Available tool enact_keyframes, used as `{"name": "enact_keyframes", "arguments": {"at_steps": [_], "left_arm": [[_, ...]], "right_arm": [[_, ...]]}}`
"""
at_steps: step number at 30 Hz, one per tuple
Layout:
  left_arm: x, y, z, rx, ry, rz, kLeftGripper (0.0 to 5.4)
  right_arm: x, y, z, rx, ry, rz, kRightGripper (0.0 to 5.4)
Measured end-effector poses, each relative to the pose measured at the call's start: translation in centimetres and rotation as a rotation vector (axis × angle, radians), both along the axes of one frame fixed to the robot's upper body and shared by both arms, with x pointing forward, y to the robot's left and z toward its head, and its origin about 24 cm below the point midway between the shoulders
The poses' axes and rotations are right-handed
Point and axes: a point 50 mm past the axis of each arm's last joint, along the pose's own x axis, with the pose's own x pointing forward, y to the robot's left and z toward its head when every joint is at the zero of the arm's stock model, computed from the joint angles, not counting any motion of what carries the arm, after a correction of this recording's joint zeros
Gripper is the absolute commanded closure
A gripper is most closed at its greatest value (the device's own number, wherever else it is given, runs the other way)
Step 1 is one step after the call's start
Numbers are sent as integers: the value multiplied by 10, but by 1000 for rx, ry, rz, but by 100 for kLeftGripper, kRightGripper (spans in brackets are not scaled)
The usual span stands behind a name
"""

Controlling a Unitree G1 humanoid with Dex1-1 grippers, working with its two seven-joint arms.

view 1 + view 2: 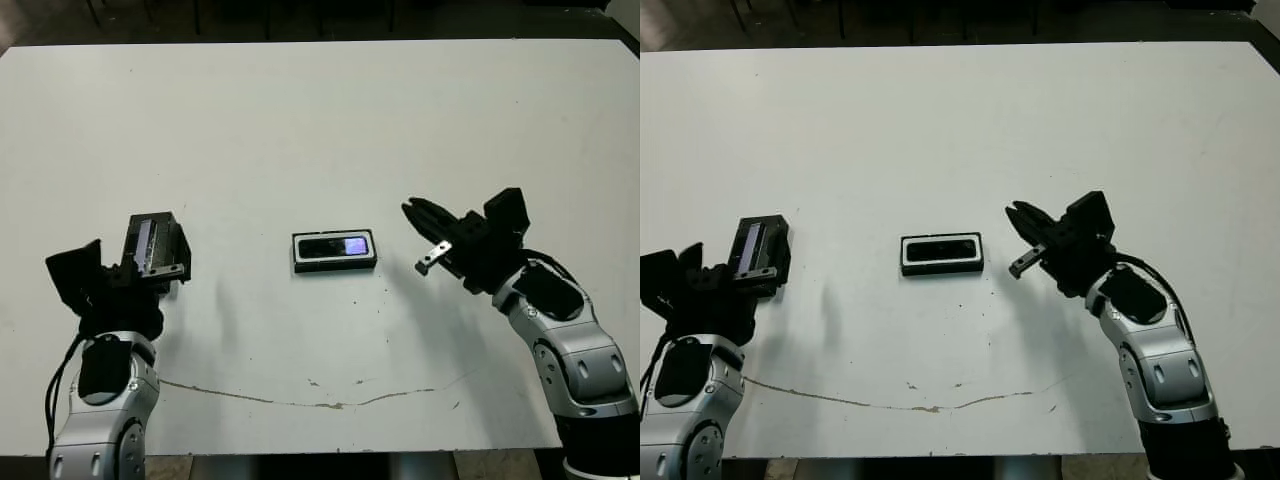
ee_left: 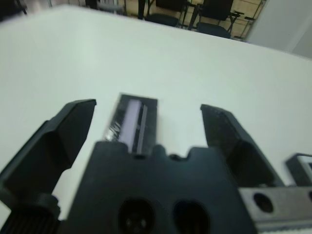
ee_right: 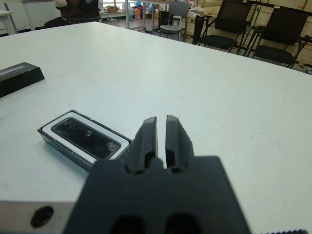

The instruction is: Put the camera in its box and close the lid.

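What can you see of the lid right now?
The lid is a flat black rectangular cover with a glossy, pale-reflecting strip along its face. It sits at the left of the white table, between the spread fingers of the left gripper, which do not visibly touch it. It is well apart from the box, not yet fitted.

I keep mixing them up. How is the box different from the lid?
The box has a white rim; the lid is black with a shiny strip. The box sits mid-table with the camera inside; the lid lies off to the robot's left, in front of the open left tool. The box lies crosswise; the lid points away from the robot. Both are black rectangles.
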Motion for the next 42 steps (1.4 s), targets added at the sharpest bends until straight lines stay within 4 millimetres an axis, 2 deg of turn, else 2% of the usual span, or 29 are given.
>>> {"name": "enact_keyframes", "arguments": {"at_steps": [7,12,16,25,42], "left_arm": [[-2,1,3,104,-22,-26,1],[0,6,1,-34,34,-139,1],[3,11,3,-81,57,-169,1],[10,21,-1,-66,88,-135,1],[13,21,-12,-79,136,-115,1]], "right_arm": [[0,0,0,4,1,1,540],[0,0,-1,6,5,6,540],[-1,-2,-1,8,7,4,540],[-1,-6,-1,-10,-2,11,540],[-1,-11,-1,9,-1,20,540]]}}
